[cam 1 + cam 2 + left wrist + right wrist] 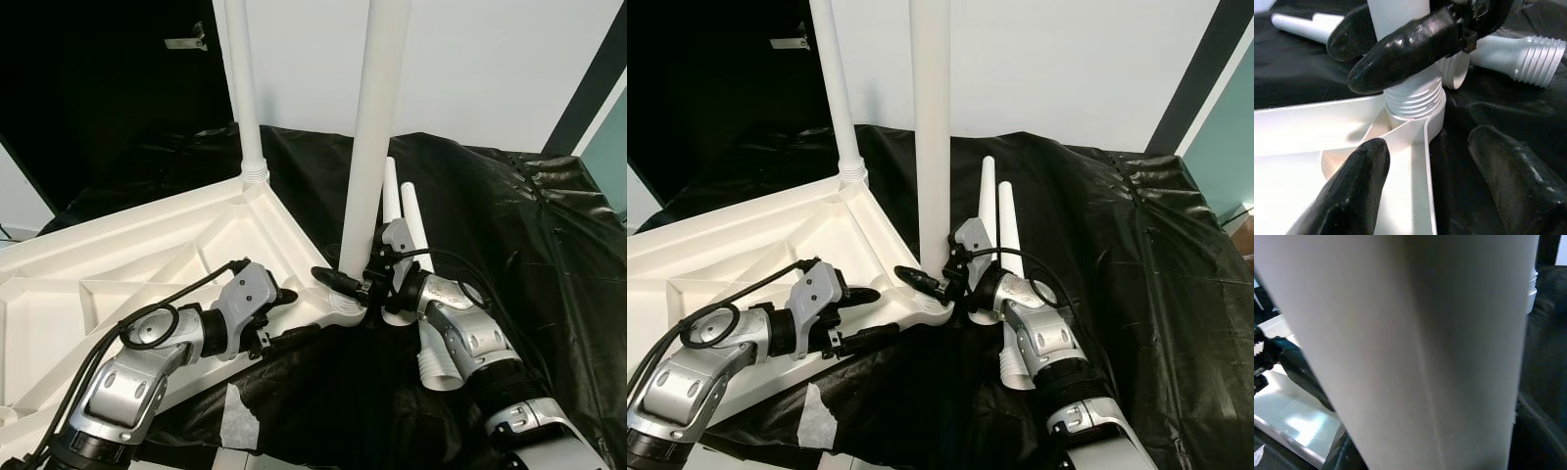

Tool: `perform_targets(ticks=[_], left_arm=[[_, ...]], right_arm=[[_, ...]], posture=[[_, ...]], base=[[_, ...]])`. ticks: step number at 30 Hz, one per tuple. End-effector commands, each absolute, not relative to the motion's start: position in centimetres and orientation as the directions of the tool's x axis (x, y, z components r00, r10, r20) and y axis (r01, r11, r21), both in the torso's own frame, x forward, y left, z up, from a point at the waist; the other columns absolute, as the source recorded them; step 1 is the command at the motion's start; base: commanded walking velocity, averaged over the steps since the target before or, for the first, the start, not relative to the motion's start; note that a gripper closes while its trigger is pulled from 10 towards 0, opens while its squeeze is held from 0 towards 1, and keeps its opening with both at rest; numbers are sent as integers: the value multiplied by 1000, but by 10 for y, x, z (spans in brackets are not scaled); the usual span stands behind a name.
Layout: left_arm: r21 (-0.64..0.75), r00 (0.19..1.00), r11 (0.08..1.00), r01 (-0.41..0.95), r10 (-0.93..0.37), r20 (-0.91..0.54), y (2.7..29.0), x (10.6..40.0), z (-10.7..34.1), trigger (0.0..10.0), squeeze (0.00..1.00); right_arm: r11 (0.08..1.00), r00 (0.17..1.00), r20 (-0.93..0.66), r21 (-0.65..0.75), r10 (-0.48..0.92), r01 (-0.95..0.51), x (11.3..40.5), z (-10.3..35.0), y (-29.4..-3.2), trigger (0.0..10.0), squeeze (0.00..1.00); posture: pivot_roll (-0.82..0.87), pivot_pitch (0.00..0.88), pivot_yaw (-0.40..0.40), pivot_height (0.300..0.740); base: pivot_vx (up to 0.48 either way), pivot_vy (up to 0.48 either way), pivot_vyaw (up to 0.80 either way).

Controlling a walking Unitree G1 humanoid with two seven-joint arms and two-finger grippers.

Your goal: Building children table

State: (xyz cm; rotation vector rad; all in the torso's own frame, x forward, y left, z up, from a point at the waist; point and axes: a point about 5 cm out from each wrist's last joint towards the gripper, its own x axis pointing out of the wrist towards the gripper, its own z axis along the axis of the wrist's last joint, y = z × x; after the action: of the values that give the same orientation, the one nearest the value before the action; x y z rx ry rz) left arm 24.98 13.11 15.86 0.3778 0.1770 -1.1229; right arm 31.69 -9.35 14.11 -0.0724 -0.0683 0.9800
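A white children's tabletop (118, 255) lies upside down on a black sheet. One white leg (243, 98) stands screwed into its far corner. A second white leg (372, 147) stands upright in the near corner socket (1415, 105), threads showing at its base. My right gripper (358, 284) is shut on this leg just above the socket; the leg's surface (1415, 342) is close in the right wrist view. My left gripper (289, 315) is open, its fingers (1352, 196) astride the tabletop rim close to that corner. Two loose legs (411, 225) lie on the sheet at right.
The black sheet (529, 245) covers the work surface and is creased at the right. A scrap of pale tape (238, 416) sticks to it near the front. A white wall (490, 69) rises behind; the far left is dark.
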Motion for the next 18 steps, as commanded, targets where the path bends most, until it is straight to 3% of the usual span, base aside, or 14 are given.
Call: perform_targets(ticks=[1,3,4,5,6,14,17,18], left_arm=[[250,462,399,882,-834,-302,131,249,162,10000,0],[256,468,403,879,-832,-298,130,249,162,10000,0],[273,488,419,866,-826,-281,128,251,163,10000,0],[285,503,431,856,-822,-267,126,253,163,10000,0],[305,521,445,842,-817,-246,125,255,164,10000,0],[318,556,481,817,-803,-215,121,263,165,10000,0],[322,619,547,773,-761,-194,122,274,167,10000,0],[322,619,547,773,-761,-194,122,274,167,10000,0]], right_arm=[[587,588,1,-65,809,-807,317,136,-97,0,0],[611,613,-10,-67,790,-789,316,134,-96,0,0],[652,655,-18,-75,756,-755,317,133,-95,4980,0],[680,684,-22,-82,730,-728,318,133,-95,4980,0],[704,708,-27,-93,705,-704,318,132,-94,10000,0],[794,799,-38,-89,600,-601,316,130,-86,10000,0],[910,912,-40,-57,408,-410,314,129,-83,10000,0],[910,912,-40,-57,408,-410,314,129,-83,10000,0]], posture=[[63,0,-44,740],[58,0,-41,740],[54,0,-39,740],[54,0,-39,740],[49,0,-36,740],[39,0,-25,740],[35,0,-16,740],[35,0,-16,740]], base=[[0,0,0],[0,0,0],[0,0,0],[0,0,0],[0,0,0],[0,0,0],[0,0,0],[0,0,0]])
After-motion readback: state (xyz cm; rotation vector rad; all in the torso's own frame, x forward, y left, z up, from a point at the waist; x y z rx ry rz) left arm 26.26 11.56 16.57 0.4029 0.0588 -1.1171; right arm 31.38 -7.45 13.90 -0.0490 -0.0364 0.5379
